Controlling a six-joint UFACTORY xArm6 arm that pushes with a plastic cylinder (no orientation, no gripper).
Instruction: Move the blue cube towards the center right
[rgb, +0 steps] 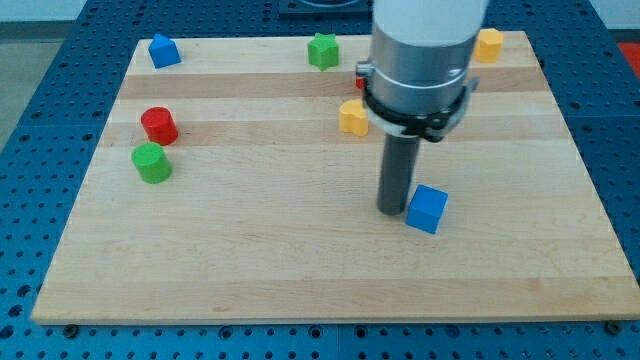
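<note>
The blue cube (427, 209) lies on the wooden board (250, 260), right of the middle and a little toward the view's bottom. My tip (392, 210) stands on the board right against the cube's left side. The rod rises from it into the grey arm body (420, 60) above.
A blue block (163, 50) sits at the top left, a green star-like block (323, 51) at the top middle, a yellow block (488, 45) at the top right. A yellow block (353, 117) and a partly hidden red block (359, 76) lie left of the arm. A red cylinder (159, 125) and green cylinder (152, 162) sit at the left.
</note>
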